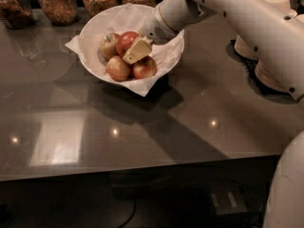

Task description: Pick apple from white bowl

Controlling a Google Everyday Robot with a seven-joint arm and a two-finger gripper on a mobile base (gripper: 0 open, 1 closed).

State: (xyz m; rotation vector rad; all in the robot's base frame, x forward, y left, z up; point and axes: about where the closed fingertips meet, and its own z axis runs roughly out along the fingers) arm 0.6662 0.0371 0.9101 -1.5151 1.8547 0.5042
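Note:
The white bowl [92,27], lined with crumpled white paper, stands at the back middle of the dark counter. It holds several apples. The deepest red apple [125,41] lies at the back of the pile, with a paler apple [109,45] to its left and two yellow-red apples [118,68] in front. My gripper [137,50] reaches down into the bowl from the right and sits against the red apple's right side, partly covering it. No sticker shows on the apple.
Several glass jars of grains [58,4] line the counter's back edge behind the bowl. Stacks of beige paper bowls [266,65] stand at the right, under my arm. The counter's front edge [142,170] runs across the lower part of the view.

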